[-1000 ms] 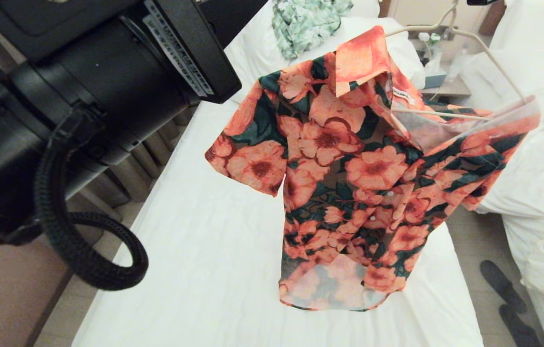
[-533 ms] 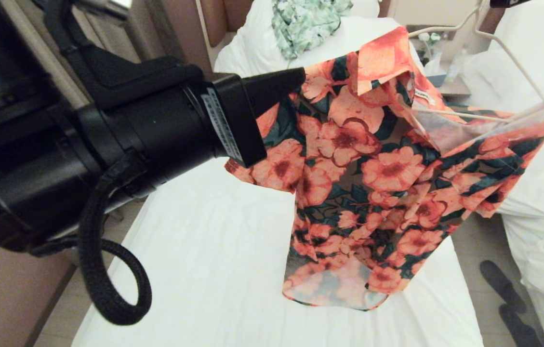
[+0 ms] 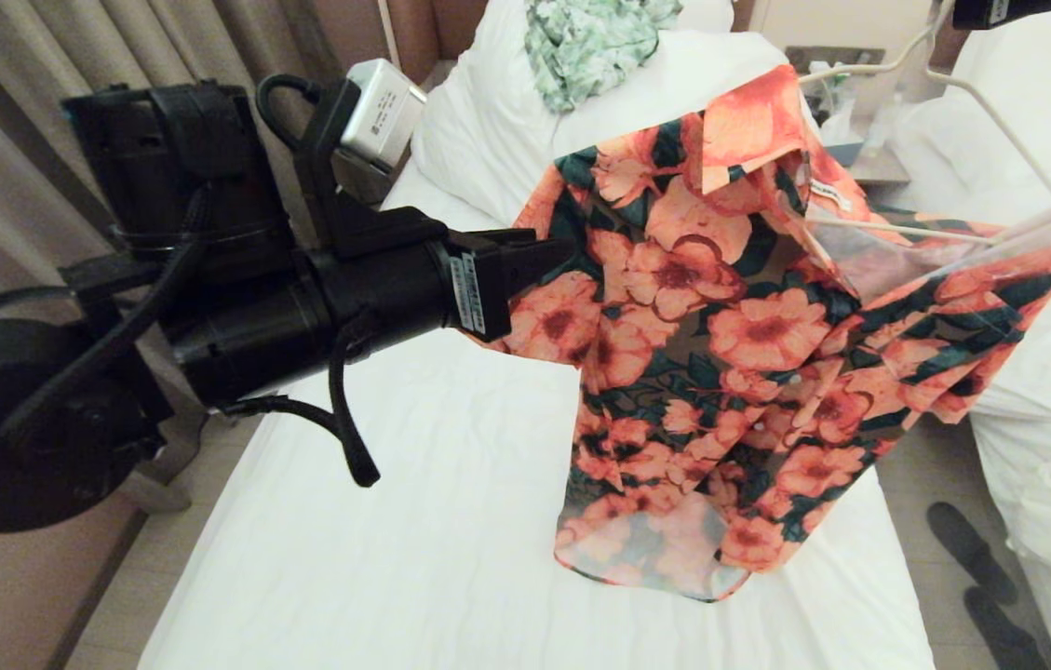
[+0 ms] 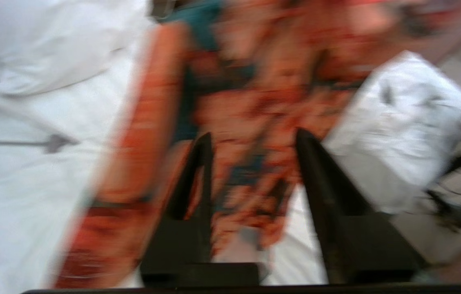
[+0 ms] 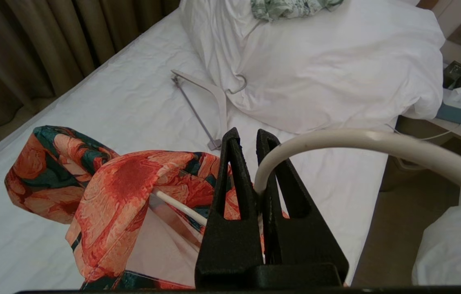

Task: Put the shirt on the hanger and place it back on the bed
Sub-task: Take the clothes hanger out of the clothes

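1. Shirt [image 3: 730,335] hangs in the air above the bed [image 3: 413,521], its hem clear of the sheet. One shoulder sits on the hanger [image 3: 1000,130]. The other shoulder and sleeve, the side toward the left claw, sag loose and look not properly seated on the wire.

2. Right claw [image 5: 254,143] is up past the top edge of the head view, above the shirt. In its own wrist view the fingers are pinched on the hanger's cream wire at the neck. It carries hanger and shirt together.

3. Left claw [image 4: 250,139] is level with the shirt's sleeve, at its edge, pointing sideways at it. Fingers are parted about halfway, flowered cloth showing between and beyond them. The wrist view is smeared, so cannot tell whether cloth is touched; nothing looks gripped.

4. Key relation: the shirt lies straight ahead of the left claw, right at the tips. The shirt's long axis runs down from the collar to the hem. The left arm is the nearer one to the loose shoulder; the right is busy holding.

5. Judged step: hanging about half done. Left claw likely needs to take the loose shoulder and pull it over the free hanger end.

6. Other stuff near the pillow [image 5: 316,65]: a thicker white hanger [image 5: 210,98] on the sheet, a green patterned garment [image 3: 595,42] on top.
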### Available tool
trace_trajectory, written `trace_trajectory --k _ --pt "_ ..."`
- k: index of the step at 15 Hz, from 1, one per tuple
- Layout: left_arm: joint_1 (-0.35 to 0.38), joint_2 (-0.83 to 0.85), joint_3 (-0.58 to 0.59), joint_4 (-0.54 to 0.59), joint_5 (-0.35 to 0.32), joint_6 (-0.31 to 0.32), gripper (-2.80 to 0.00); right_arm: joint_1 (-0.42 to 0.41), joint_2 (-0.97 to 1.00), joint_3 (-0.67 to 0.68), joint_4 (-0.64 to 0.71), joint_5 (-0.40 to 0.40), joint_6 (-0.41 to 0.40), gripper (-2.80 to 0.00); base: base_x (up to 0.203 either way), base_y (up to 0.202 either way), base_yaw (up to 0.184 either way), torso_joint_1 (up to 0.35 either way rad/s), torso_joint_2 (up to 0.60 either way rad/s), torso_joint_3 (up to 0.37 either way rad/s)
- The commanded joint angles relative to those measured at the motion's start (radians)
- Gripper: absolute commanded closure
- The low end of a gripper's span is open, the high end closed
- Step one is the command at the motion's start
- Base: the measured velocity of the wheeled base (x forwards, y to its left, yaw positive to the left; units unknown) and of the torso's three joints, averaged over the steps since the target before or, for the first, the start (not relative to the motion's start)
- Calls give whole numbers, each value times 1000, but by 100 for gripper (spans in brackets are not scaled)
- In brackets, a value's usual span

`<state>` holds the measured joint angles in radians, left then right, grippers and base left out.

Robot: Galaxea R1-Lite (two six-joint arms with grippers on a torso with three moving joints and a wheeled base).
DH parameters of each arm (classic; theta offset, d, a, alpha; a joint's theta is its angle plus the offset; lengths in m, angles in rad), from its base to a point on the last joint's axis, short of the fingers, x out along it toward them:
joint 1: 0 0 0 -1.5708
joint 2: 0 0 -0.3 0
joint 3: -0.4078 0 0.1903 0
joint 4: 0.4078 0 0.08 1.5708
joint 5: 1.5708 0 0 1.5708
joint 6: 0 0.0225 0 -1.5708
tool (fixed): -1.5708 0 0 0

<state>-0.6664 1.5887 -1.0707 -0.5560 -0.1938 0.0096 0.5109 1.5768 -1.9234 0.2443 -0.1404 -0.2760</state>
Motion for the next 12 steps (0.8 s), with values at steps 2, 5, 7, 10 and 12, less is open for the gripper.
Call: trace_trajectory --k 2,5,7,10,12 --pt "104 55 -31 -6 -46 3 -280 -6 2 4 1 1 -2 0 0 0 0 0 0 0" --pt "123 59 -29 -10 -71 3 -280 -8 0 12 3 2 0 0 0 0 0 0 0 0" --pt "120 63 -26 -10 -76 4 -280 -8 0 12 1 2 0 0 0 0 0 0 0 0" --pt "90 78 -18 -10 -76 4 -280 -6 2 12 1 4 0 0 0 0 0 0 0 0" --pt "73 118 -20 -37 -74 4 -280 2 2 12 1 4 0 0 0 0 0 0 0 0"
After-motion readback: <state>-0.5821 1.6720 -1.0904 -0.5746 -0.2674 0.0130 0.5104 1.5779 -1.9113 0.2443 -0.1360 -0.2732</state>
